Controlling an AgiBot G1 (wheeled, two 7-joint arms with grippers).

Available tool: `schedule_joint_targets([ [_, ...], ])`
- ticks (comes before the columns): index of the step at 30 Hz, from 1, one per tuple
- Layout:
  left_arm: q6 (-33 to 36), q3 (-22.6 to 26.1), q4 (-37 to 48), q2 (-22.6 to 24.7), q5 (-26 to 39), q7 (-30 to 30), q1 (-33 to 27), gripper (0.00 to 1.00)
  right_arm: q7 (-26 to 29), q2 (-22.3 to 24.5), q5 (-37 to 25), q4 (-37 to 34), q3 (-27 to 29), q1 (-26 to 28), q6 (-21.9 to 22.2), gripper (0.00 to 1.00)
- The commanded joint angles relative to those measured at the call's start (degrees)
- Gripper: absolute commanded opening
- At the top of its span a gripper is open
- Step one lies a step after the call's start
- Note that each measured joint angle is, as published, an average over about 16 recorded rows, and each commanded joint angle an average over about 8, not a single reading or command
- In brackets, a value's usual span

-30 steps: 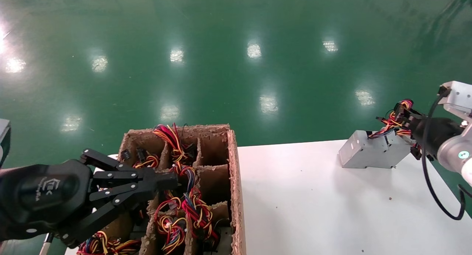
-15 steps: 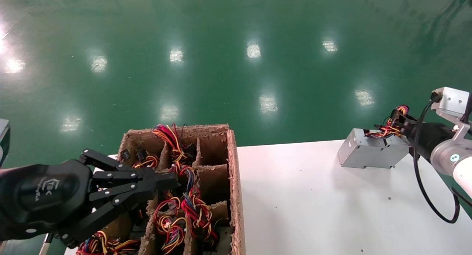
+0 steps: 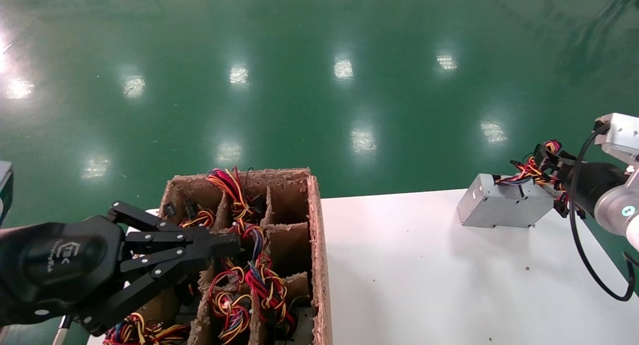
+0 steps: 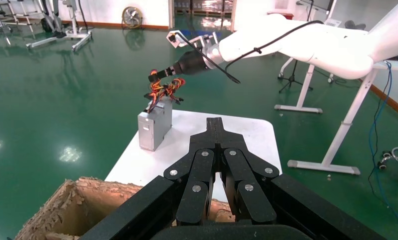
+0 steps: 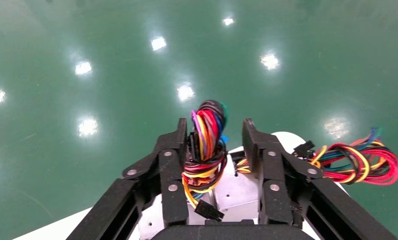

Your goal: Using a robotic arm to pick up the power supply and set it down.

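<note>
Right gripper (image 3: 549, 172) at far right table (image 3: 424, 275) edge, fingers apart either side of wire bundle (image 5: 206, 145), not pinching. Power supply (image 3: 504, 207) sits on table far right. Left gripper (image 3: 224, 245) closed, parked over cardboard box (image 3: 317, 235).

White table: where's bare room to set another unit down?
The table is bare between the cardboard crate and the power supply. The far right corner is crowded: the right claw straddles the wire bundle. The crate is partly filled with wired power supplies.
</note>
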Motion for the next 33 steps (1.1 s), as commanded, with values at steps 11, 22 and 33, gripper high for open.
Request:
schedule_joint_targets([
  [11,0.0,0.0,0.0,0.0,0.0,0.0,0.0,0.0,-0.85,0.06,-0.73,0.76,3.01,0.08,0.38,1.0],
  [22,0.0,0.0,0.0,0.0,0.0,0.0,0.0,0.0,-4.79,-1.5,-0.82,1.14,5.99,-0.67,5.23,1.0],
  [33,0.0,0.0,0.0,0.0,0.0,0.0,0.0,0.0,-15.9,-1.8,7.22,1.36,6.63,-1.16,7.02,1.0],
])
